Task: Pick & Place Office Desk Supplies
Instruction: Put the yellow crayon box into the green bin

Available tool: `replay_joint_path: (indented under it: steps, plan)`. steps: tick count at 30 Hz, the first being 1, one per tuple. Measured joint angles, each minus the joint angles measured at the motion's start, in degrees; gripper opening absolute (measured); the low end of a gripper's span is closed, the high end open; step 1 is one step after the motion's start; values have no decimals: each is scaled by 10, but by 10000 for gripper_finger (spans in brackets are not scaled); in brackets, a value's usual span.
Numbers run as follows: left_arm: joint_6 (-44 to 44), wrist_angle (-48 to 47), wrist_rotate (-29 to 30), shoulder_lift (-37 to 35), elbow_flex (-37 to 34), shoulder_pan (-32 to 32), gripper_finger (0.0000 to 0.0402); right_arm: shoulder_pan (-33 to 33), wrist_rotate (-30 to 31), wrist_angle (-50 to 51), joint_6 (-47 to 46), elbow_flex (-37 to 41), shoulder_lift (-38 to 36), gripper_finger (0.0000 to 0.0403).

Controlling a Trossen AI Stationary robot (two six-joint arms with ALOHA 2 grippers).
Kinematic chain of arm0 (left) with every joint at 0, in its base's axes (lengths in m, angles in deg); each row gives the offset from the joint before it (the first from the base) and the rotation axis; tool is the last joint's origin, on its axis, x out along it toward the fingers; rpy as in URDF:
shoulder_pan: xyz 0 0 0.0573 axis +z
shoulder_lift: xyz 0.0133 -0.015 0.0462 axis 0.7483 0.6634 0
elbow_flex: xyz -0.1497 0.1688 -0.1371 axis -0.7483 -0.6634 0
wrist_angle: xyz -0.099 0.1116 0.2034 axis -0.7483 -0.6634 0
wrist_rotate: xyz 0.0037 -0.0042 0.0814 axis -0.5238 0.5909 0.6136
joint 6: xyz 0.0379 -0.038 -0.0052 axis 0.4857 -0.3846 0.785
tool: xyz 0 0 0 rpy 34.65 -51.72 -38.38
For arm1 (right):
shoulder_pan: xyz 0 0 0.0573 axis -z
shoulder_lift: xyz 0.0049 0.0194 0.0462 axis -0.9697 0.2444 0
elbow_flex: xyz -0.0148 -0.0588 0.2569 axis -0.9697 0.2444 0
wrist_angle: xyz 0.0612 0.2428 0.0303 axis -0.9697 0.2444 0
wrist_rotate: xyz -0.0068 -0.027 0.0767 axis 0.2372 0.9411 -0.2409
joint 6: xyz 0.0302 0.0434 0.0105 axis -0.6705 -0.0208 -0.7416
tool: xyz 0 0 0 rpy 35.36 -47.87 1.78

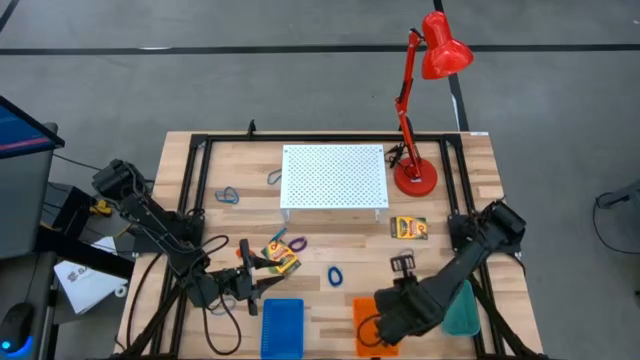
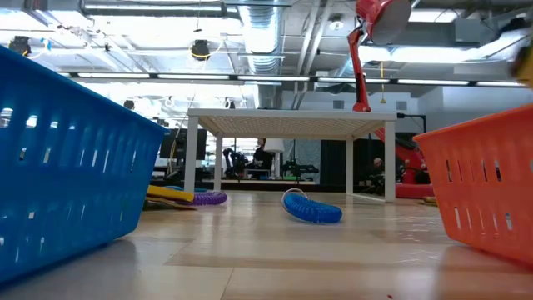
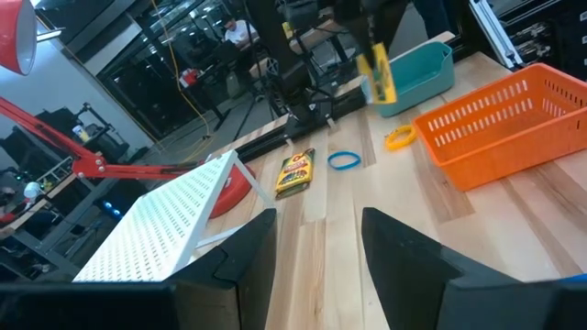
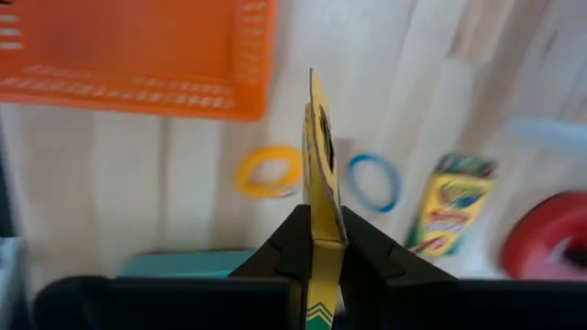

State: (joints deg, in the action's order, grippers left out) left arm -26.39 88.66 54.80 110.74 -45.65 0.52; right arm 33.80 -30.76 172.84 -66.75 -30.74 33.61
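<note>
A: What's on the left?

B: The left gripper hangs well above the pale plank table, fingers spread wide, nothing between them. Near it lies a flat yellow-green cardboard crayon box, with a thin purple oval loop just beside.

A: Further loops?

B: Several blue ones, among them a thin blue loop left of the white perforated metal stand, and a ribbed blue loop mid-table. One grey loop, one yellow loop.

A: Baskets?

B: Two slatted plastic ones, the blue basket and the orange basket, then one smooth teal bin.

A: And the right?

B: The right gripper is clamped on a second crayon box, edge-on, off the table near the orange basket. A third crayon box lies flat near the round base of the red desk lamp.
</note>
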Motion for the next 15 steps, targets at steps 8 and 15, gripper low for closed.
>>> replay_joint_path:
  steps: [8, 15]
  plan:
    - [0, 0, -3, 0, 0, 0, 154, -59, -55, 1, -145, 0, 0, 32]
    - [-4, 0, -15, 0, 0, 0, 154, -106, -80, 1, -255, 0, 0, 32]
